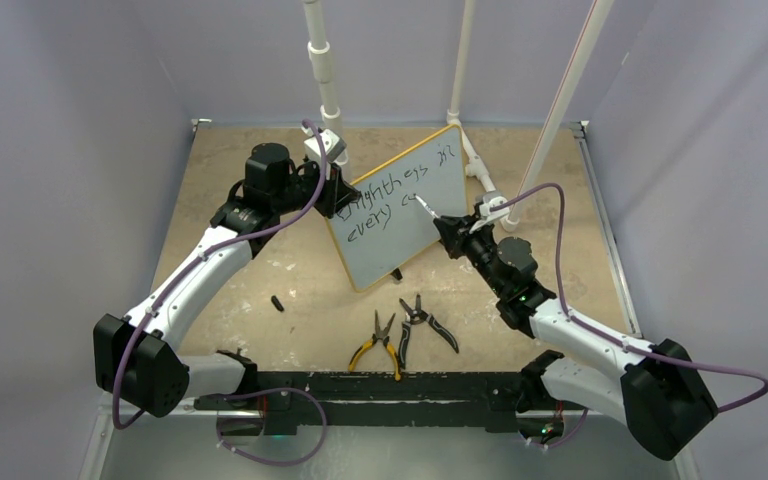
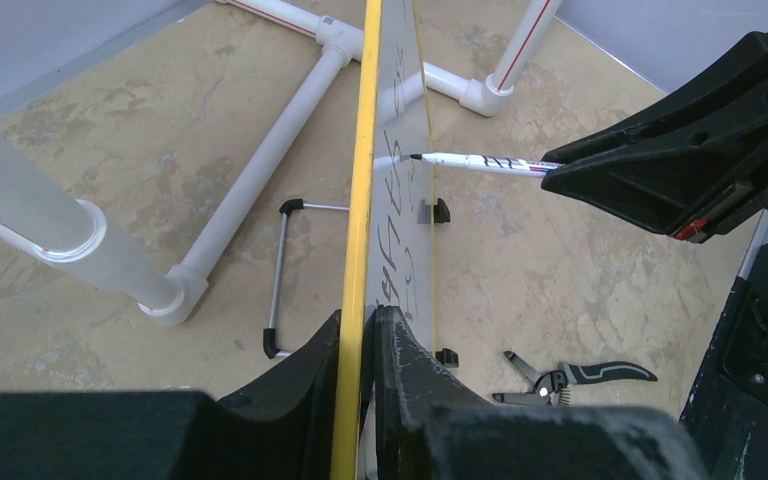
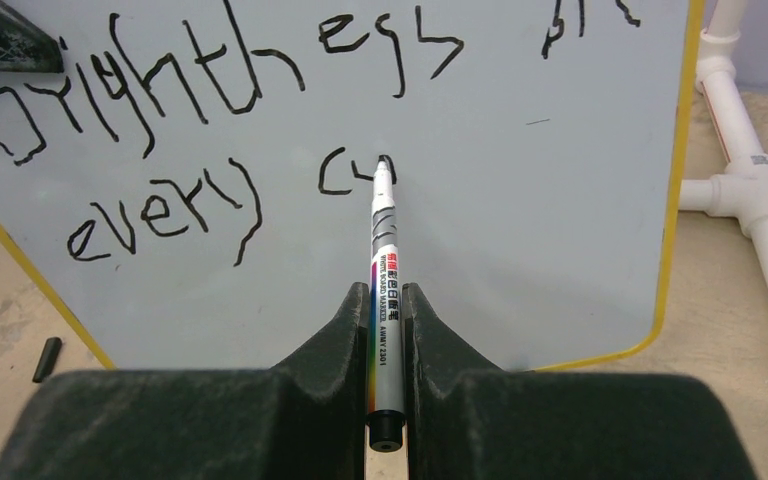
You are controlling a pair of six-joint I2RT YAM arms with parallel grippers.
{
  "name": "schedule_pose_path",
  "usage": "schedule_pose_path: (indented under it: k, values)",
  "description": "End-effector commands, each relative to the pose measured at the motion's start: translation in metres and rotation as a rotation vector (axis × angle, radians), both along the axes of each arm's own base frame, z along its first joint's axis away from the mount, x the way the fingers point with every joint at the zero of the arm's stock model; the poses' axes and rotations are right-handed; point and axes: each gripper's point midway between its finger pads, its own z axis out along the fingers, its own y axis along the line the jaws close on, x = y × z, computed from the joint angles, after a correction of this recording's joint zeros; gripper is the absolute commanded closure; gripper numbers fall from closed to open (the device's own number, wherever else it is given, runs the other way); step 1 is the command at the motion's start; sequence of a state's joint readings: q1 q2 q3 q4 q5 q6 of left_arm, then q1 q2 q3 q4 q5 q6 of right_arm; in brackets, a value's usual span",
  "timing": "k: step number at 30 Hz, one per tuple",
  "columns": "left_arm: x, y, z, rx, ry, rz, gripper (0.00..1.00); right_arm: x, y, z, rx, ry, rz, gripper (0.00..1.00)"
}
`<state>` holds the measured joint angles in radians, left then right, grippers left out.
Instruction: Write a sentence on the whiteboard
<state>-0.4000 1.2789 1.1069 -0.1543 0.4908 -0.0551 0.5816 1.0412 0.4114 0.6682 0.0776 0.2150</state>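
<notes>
Whiteboard (image 1: 400, 215): stands upright on its black feet mid-bench, writing face turned toward the right arm.
Sentence (image 3: 210, 120): black script in two lines. The top line reads roughly "Brightness in"; the lower line reads "every" and then the first strokes of another word.
Left gripper (image 2: 362, 325): jaws pinched tight on the board's yellow rim at its top edge, near the left corner.
Right gripper (image 3: 387, 300): jaws narrow, clamping a whiteboard marker (image 3: 384, 240) by its barrel. The tip touches the board at the last stroke of the lower line.
Bench (image 1: 260, 270): yellow-handled pliers (image 1: 380, 340) and black-handled pliers (image 1: 425, 322) lie near the front edge. A black marker cap (image 1: 277, 303) lies to the left of the board.
</notes>
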Motion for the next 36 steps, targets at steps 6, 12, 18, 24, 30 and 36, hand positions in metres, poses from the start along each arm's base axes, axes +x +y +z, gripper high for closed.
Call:
schedule_pose_path:
  k: [6,12,18,24,30,36]
  values:
    - [0.011,0.012,0.018,0.019,-0.111,0.053,1.0,-0.003,0.014,0.025,0.022,-0.074,0.075,1.0]
    - [0.01,0.011,0.019,0.019,-0.111,0.052,1.0,-0.007,0.015,0.018,0.013,-0.054,0.083,1.0]
    - [0.01,0.011,0.018,0.019,-0.111,0.052,1.0,-0.01,0.016,0.012,0.005,-0.038,0.092,1.0]
    - [0.01,0.012,0.019,0.018,-0.112,0.052,1.0,-0.012,0.017,0.01,0.005,-0.032,0.092,1.0]
    - [0.009,0.012,0.02,0.016,-0.114,0.053,1.0,-0.012,0.012,0.016,0.011,-0.044,0.066,1.0]
    - [0.01,0.014,0.027,0.011,-0.125,0.066,0.7,-0.018,0.015,0.023,0.034,-0.037,0.1,1.0]
